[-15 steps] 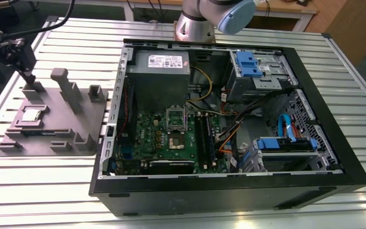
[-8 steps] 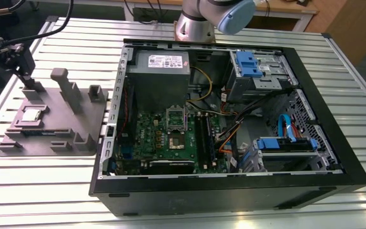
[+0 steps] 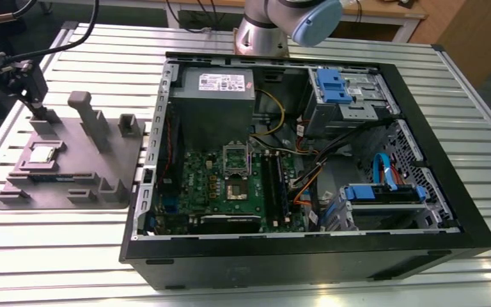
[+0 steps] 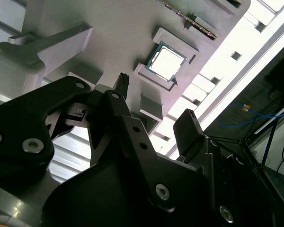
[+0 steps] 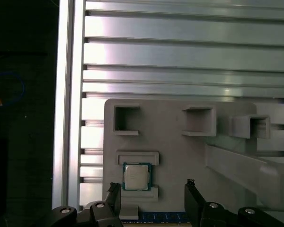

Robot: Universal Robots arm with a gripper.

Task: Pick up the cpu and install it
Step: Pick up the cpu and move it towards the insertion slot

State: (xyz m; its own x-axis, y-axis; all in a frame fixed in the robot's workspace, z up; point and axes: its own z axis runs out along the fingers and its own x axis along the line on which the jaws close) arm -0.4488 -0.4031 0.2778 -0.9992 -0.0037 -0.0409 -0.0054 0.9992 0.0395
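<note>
- You can see a white label (image 3: pixel 220 81) on the power supply (image 3: pixel 215 105), but its print cannot be made out.
- Your cpu (image 5: pixel 137 176) is a small square with a shiny silver top and a thin dark rim. It lies flat in a recess of the gray holder (image 5: pixel 180 156).
- The gripper (image 5: pixel 151 194) hovers near it, its fingers (image 5: pixel 114 191) spread apart and holding nothing.
- The holder rests on a ribbed metal table (image 3: pixel 58 256), beside the open black computer case (image 3: pixel 314 262).

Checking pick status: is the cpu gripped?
No, the cpu lies in its tray slot, and the gripper hangs open, clear of it.
</note>
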